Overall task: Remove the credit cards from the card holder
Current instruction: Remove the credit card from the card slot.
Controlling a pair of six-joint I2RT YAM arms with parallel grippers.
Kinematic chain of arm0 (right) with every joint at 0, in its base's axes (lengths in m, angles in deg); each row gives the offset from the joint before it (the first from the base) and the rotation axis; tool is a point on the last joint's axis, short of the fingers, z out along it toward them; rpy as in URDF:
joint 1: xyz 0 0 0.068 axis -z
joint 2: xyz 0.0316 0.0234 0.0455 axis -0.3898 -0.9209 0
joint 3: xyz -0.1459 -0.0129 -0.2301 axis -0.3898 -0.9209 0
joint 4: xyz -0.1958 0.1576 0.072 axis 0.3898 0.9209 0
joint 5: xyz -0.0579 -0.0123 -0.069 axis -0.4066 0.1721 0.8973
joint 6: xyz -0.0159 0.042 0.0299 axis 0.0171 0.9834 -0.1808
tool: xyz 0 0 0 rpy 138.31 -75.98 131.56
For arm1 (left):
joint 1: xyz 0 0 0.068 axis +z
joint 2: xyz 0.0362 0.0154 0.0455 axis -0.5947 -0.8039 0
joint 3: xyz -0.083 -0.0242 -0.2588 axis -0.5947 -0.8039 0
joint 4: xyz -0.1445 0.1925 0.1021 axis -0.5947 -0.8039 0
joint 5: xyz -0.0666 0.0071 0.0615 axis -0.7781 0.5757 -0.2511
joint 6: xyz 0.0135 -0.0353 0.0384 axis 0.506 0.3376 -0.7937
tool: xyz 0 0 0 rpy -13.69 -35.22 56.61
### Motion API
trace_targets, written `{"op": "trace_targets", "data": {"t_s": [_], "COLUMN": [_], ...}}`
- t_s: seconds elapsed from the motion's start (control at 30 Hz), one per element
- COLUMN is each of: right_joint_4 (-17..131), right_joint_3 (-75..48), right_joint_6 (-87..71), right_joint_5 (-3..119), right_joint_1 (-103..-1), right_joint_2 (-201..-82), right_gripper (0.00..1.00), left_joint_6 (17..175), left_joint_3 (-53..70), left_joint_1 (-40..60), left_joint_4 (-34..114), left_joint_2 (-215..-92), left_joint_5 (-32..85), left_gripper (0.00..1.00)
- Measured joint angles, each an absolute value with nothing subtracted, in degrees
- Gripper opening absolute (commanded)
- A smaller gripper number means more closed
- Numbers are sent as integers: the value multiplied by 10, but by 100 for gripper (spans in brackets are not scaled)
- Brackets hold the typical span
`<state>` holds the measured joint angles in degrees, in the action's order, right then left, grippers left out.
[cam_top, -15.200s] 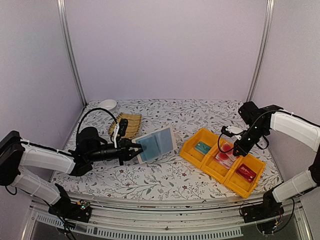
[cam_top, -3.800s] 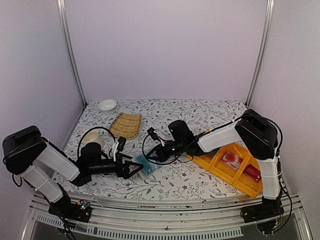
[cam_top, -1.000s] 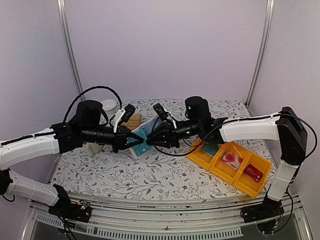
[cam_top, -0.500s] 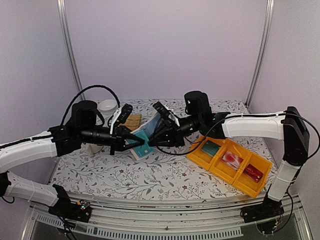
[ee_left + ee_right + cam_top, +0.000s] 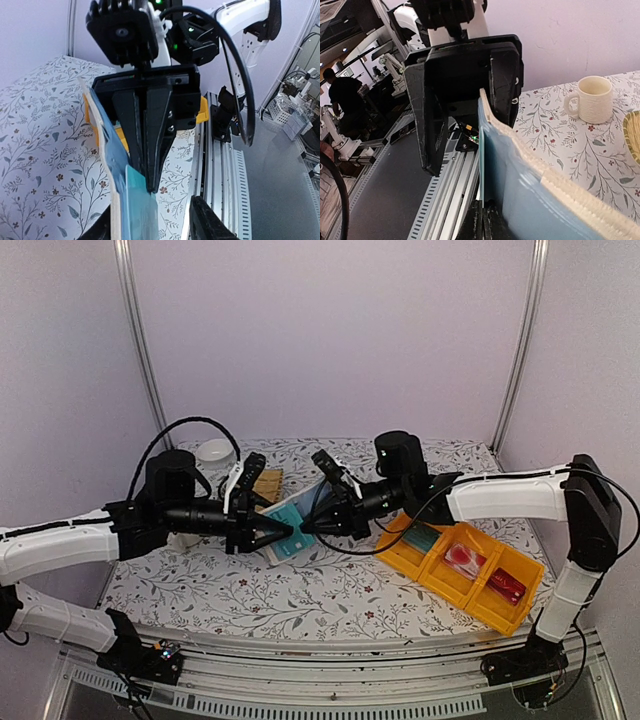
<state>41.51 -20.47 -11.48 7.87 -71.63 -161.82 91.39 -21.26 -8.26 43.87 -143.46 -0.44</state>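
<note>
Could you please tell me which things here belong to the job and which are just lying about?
Job: beige bifold leather-like card holder; thin teal card poking from it; left end effector; right end effector; yellow plastic trays, likely for removed cards.
Lying about: woven bamboo mat; small white bowl; cream mug.

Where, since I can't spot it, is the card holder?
Top view, left of centre: the card holder hangs above the table between the left gripper and right gripper.

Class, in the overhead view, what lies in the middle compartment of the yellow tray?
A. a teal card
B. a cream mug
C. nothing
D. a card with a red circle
D: the red-circle card lies in the yellow tray's middle compartment.
</note>
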Motion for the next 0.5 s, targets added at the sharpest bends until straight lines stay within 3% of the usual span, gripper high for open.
{"op": "trace_targets", "data": {"t_s": [0.17,0.33,0.43,0.5], "right_joint_4": [389,340,317,303], "right_joint_3": [-247,-281,-283,-283], "right_joint_6": [-89,-44,-23,-13], "right_joint_5": [119,132,132,131], "right_joint_1": [-704,-693,-692,-691], "right_joint_2": [-1643,-1702,-1725,-1731], "right_gripper": [2,2,2,2], "left_joint_6": [944,993,1009,1014], "left_joint_3": [-310,-458,-489,-489], "left_joint_1": [-82,-76,-72,-71], "left_joint_4": [547,699,761,801], "left_joint_2": [-1482,-1529,-1552,-1567], "left_joint_5": [28,89,104,107], "left_gripper": [47,28,9,5]}}
